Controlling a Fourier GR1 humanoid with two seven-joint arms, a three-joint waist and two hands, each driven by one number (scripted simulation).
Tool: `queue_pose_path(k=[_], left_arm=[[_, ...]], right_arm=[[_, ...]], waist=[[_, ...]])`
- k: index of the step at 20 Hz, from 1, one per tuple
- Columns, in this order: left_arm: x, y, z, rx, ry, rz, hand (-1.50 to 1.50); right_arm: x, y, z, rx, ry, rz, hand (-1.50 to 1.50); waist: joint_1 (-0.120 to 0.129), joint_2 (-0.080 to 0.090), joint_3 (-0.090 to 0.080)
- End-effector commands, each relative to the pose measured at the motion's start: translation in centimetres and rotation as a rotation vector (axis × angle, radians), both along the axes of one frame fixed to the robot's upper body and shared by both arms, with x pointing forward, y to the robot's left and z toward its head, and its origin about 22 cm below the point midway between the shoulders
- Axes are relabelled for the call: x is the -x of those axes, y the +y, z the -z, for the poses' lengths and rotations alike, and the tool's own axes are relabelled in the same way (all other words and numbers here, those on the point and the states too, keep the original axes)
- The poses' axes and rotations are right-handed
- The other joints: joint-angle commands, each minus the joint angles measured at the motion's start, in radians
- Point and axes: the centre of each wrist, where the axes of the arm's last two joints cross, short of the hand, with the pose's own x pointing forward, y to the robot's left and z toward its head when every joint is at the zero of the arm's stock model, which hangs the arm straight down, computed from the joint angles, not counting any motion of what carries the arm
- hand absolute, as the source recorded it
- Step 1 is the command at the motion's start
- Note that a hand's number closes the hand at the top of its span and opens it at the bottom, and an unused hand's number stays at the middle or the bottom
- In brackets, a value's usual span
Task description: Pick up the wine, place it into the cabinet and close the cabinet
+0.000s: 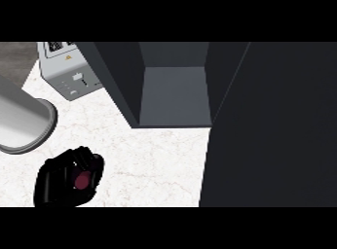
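i see my left hand (67, 177) at the near left, low over the white marbled table (150, 160), its black fingers curled round the wine (83, 181); only a dark red round patch of the wine shows between the fingers, the rest is hidden by the hand, and i cannot tell whether it rests on the table or is lifted off it. just beyond the hand, further left, there is a broad pale cylinder with a darker ring at its end, crossing the table's left edge. my right hand does not show anywhere. to the right of the held wine a large dark panel fills the near right and runs up the whole right side; it looks like the cabinet door (279, 126) standing open, though i cannot tell its hinge side. farther back, in the middle, the cabinet (114, 82) stands on the table with its front open, and i look down onto a bare grey shelf (175, 95) between dark side walls. the wine is well apart from that opening, near and to the left of it. at the far left, just beside the cabinet's left wall, sits a small grey appliance (70, 73) with a label and small controls on its face.
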Motion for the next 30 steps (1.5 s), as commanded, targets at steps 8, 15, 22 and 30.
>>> queue_pose_path(k=[8, 15, 22, 30], left_arm=[[1.1, -4.1, -2.8, -0.014, 0.127, 0.012, 1.50], [-0.7, -5.9, -6.1, -0.036, 0.111, 0.050, 1.50], [-3.1, -9.6, -7.6, -0.041, 0.121, 0.073, 1.50], [-7.5, -14.4, -8.2, -0.089, 0.138, 0.050, 1.50]], right_arm=[[2.3, -0.7, -0.7, -0.033, -0.025, -0.001, -1.50], [2.0, -0.7, -0.8, -0.020, -0.032, 0.022, -1.50], [2.5, -0.8, -1.6, -0.012, -0.046, 0.032, -1.50], [0.8, -1.2, -1.2, -0.036, -0.044, 0.082, -1.50]], waist=[[0.005, 0.009, -0.011], [0.005, 0.010, -0.012], [0.002, 0.011, -0.012], [-0.001, 0.012, -0.012]])
